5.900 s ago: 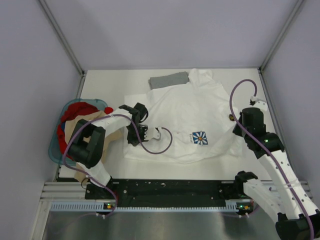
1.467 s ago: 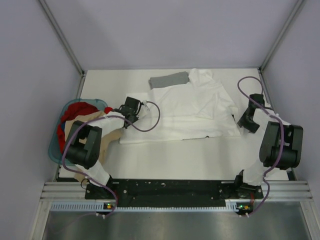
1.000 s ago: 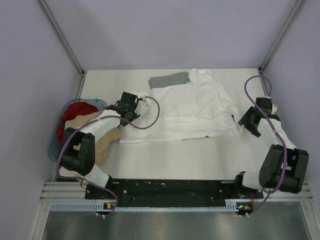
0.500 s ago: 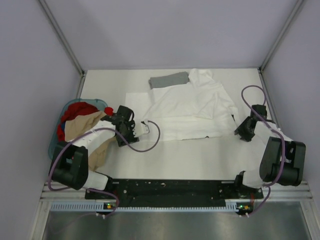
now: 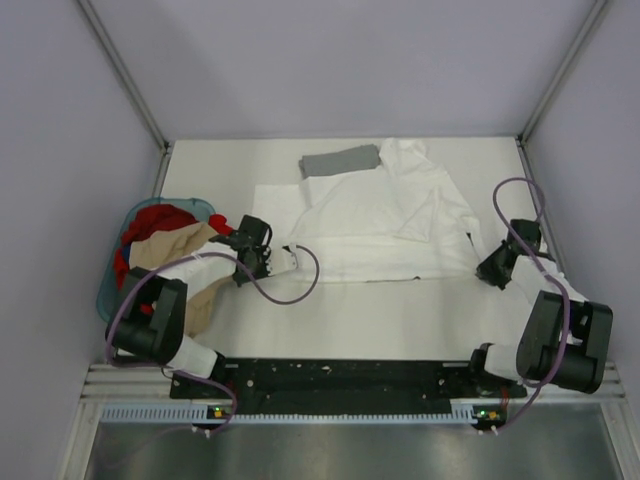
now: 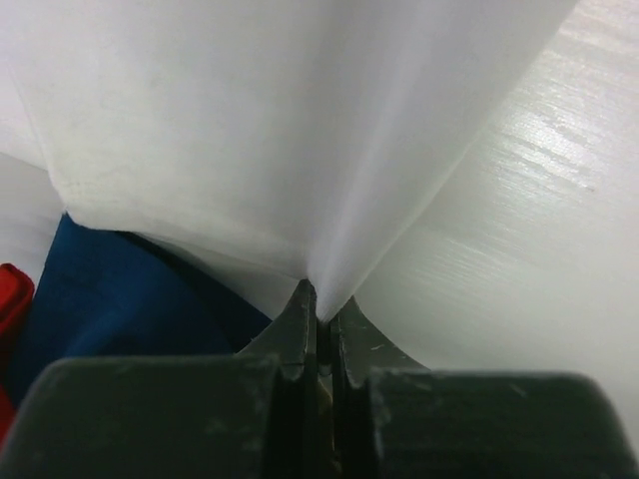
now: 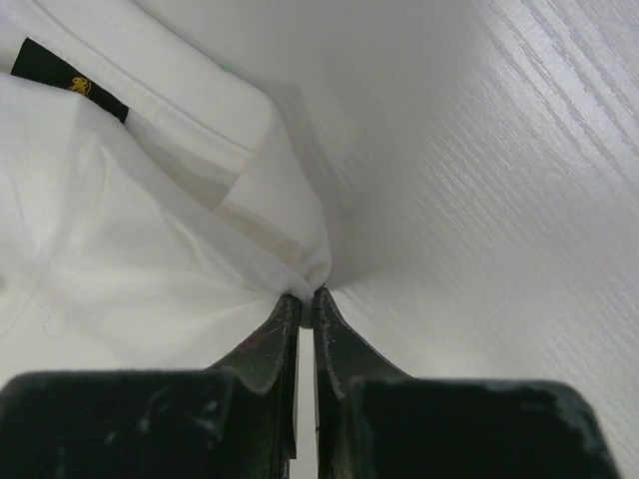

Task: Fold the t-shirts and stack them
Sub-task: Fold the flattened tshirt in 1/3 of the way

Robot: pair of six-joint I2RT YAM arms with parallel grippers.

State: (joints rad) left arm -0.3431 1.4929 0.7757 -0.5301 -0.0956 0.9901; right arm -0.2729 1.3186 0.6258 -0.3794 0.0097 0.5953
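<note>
**A:** What has just changed in the overhead view?

**B:** Both grippers have closed. Half a second ago they stood parted at the two ends of the near edge of the white t-shirt (image 5: pixel 385 225); now the left gripper (image 5: pixel 283 258), left of centre, is clenched on the shirt's left near corner; the right gripper (image 5: pixel 488 270), at the right of the frame, is clenched on the right near corner.

**A:** Do the wrist views agree?

**B:** Yes; in each, the dark tips meet at lower centre with a peak of white cloth pinched between them (the left view also shows blue fabric (image 6: pixel 120 289) at lower left).

**A:** Where do the shirts lie?

**B:** The white one lies across the middle of the table (image 5: pixel 400 325) as a wide band; its daisy print, face up some seconds ago, no longer shows; the grey t-shirt (image 5: pixel 340 160), folded small, lies at upper centre, just beside the white one's far edge; a tub (image 5: pixel 104 296) of other clothes sits at the left.

**A:** What does that mean for the task?

**B:** Probably one fold is done and the next is set up; the right gripper should let go of its corner next, while the left keeps hold; stacking is not yet done.
</note>
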